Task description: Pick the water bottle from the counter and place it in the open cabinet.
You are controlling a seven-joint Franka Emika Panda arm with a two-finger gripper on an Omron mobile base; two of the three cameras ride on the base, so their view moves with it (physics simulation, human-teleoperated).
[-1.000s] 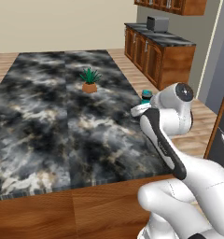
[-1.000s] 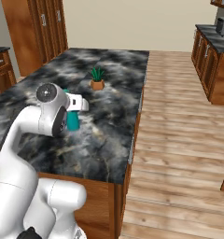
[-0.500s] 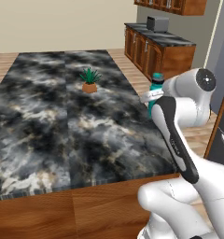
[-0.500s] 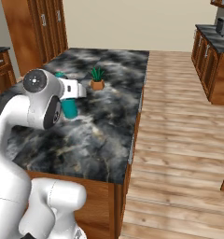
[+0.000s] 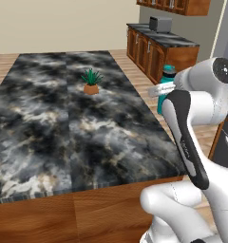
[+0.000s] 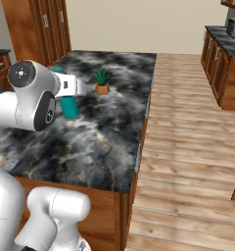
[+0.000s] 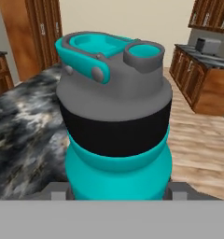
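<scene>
Above black grey-veined marble counter [image 5: 63, 118], slim teal grey-capped water bottle [image 7: 115, 121] clamped in gripper [image 7: 118, 190], raised higher than before.

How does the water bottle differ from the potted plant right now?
The bottle is teal with a grey cap; the plant is green in an orange pot. The bottle is lifted off the counter, clamped by the gripper; the plant stands free on it. The bottle looks taller. Both are upright.
</scene>
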